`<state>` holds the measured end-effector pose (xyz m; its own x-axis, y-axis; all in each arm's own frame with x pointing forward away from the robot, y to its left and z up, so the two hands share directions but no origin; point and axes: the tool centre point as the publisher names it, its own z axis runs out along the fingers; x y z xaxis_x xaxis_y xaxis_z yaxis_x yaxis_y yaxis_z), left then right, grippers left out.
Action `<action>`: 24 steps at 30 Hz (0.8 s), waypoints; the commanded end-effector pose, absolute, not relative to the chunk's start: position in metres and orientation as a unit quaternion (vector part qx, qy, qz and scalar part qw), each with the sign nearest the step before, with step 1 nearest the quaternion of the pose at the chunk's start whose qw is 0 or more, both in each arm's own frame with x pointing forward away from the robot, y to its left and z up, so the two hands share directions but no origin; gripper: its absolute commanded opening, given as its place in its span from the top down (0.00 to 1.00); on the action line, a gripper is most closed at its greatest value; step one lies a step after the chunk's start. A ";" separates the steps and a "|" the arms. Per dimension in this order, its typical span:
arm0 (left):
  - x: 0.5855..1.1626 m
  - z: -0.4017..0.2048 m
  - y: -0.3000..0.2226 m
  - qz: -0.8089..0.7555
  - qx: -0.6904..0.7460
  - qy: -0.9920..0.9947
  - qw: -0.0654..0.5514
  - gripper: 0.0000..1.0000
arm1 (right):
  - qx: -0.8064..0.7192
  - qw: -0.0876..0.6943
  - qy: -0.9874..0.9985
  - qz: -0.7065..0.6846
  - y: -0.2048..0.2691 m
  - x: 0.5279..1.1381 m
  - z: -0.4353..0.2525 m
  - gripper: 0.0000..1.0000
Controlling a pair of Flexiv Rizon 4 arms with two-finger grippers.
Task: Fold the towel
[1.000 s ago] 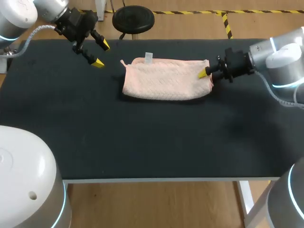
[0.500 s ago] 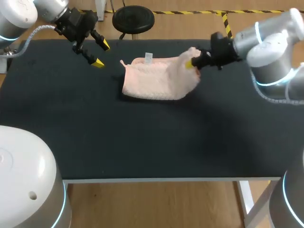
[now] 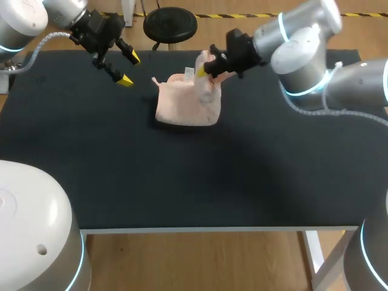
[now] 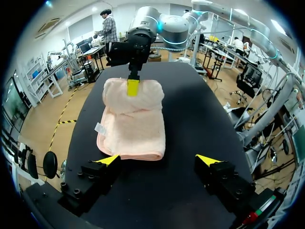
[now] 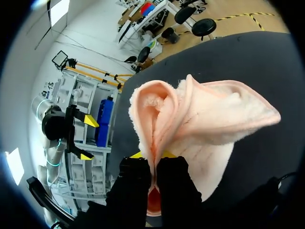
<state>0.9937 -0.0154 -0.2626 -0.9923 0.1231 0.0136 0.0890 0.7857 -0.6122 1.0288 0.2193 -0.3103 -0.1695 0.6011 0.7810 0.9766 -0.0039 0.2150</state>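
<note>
Clamped right hand on the raised right edge of the towel, above the cloth's middle in the head view. Held left hand released, fingers apart, beside the towel but not touching. Found the rest of the pink cloth lying toward the far side of the dark surface. Judged the step as folding right half over left; reckoned the next move calls for laying that edge squarely on the left edge before letting go.

Saw from the left wrist the left hand spread and empty, towel just ahead, flat near it, humped under the right hand.

Saw from the right wrist the right hand pinching a doubled, puckered fold; towel soft, nubbly, draping down ahead.
</note>
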 end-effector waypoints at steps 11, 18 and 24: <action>0.994 -0.263 -0.015 0.323 -0.057 -0.944 0.025 0.00 | -0.558 0.272 -0.691 -0.369 0.272 1.018 -0.338 1.00; 0.994 -0.263 -0.015 0.323 -0.057 -0.944 0.025 0.00 | -0.548 0.263 -0.693 -0.388 0.290 1.015 -0.340 0.00; 0.994 -0.263 -0.015 0.323 -0.057 -0.944 0.025 0.00 | -0.519 0.282 -0.678 -0.437 0.295 1.020 -0.316 0.00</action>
